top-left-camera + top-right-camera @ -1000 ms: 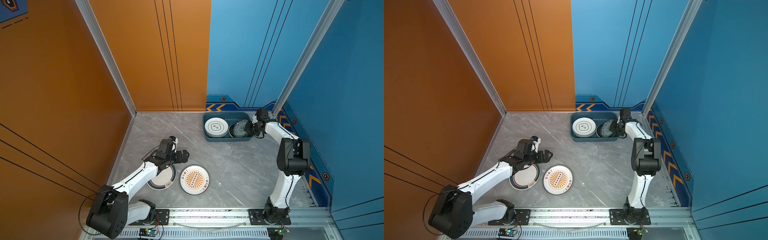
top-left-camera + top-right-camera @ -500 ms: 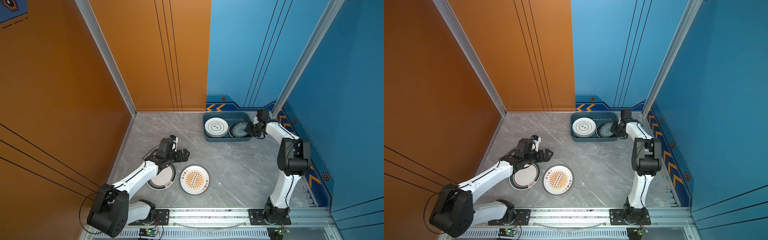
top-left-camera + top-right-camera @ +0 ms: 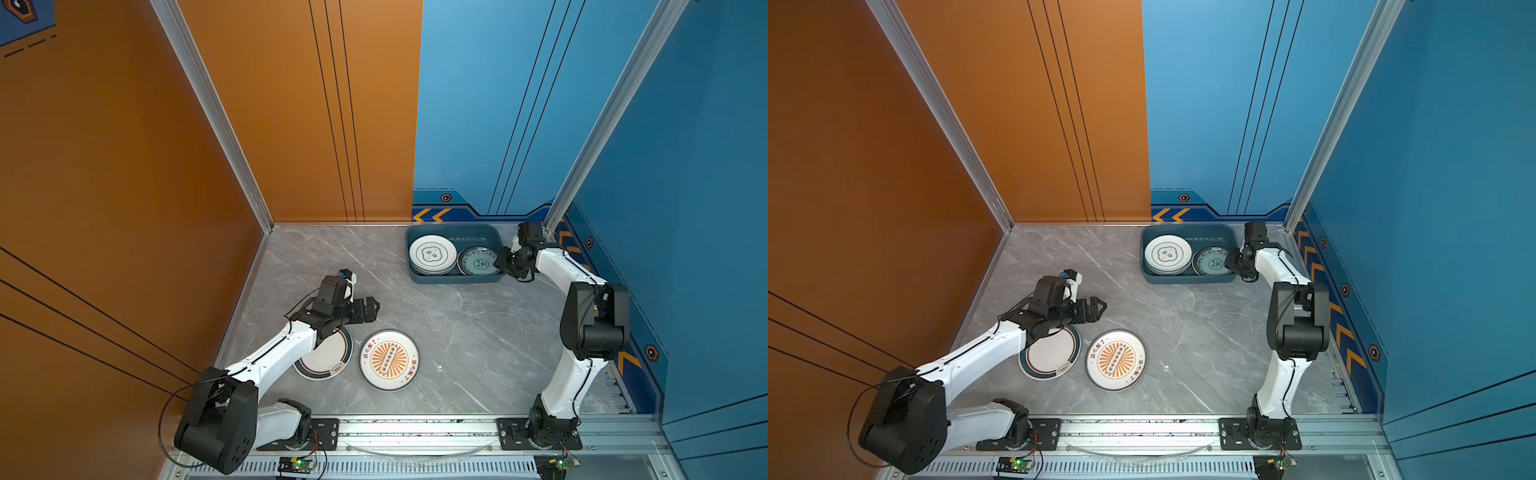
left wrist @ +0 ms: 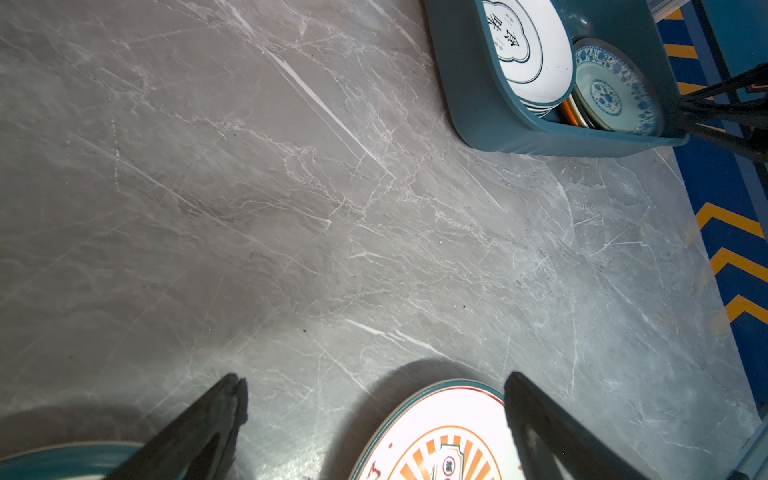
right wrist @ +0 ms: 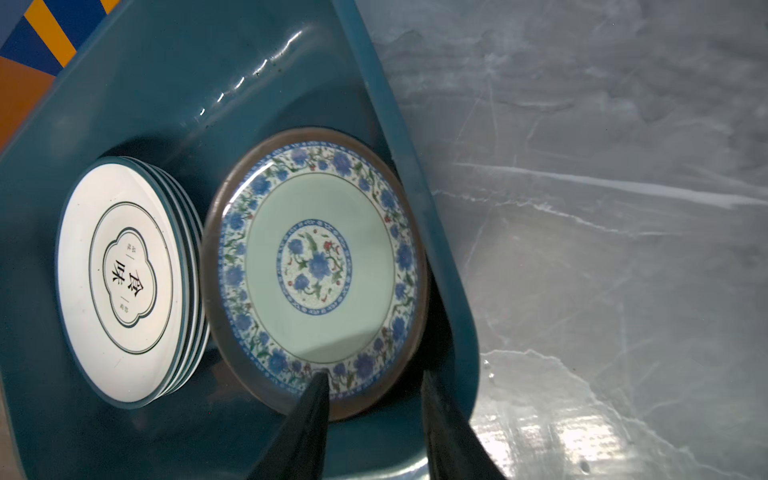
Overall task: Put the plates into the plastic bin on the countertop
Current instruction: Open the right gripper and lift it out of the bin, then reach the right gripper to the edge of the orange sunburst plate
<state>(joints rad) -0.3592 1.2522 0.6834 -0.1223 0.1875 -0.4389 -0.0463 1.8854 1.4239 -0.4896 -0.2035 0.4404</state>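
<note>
While the teal patterned plate is lying inside the plastic bin, beside the stack topped by the cloud-emblem plate, the right gripper is straddling its rim. Its jaws are standing apart, one finger over the rim and the other between plate and bin wall, clamping nothing.

Judgement: the gripper should be rising straight out, neither dragging the rim nor nudging the wall.

The left gripper is hovering over the countertop, jaws wide apart and empty. It is sitting between the dark-rimmed plate and the sunburst plate, both lying outside the bin. Its grasp is calling for one finger under a plate edge.
</note>
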